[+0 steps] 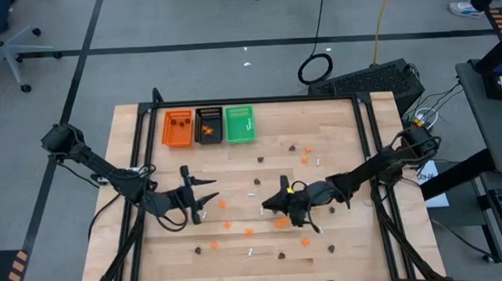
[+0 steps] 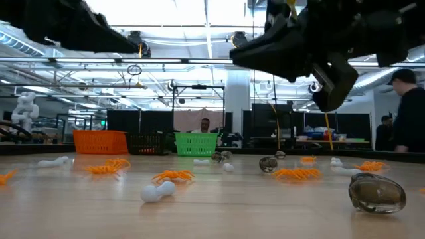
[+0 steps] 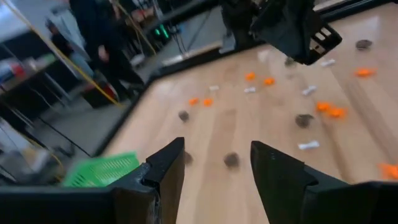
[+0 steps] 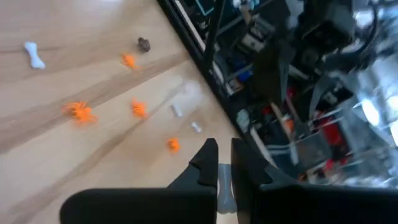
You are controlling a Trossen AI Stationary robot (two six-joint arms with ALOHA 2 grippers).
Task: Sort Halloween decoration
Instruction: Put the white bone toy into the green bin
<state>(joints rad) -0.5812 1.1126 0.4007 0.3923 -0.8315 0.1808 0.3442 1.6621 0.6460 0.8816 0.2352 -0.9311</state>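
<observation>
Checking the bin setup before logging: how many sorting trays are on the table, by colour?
Orange tray: 1
Black tray: 1
Green tray: 1
Total: 3

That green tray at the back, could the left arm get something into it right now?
Probably yes. The green tray stands at the table's back edge, and bare wood lies between it and the left gripper, whose fingers are open and empty. The black tray beside it is not in the way.
</observation>
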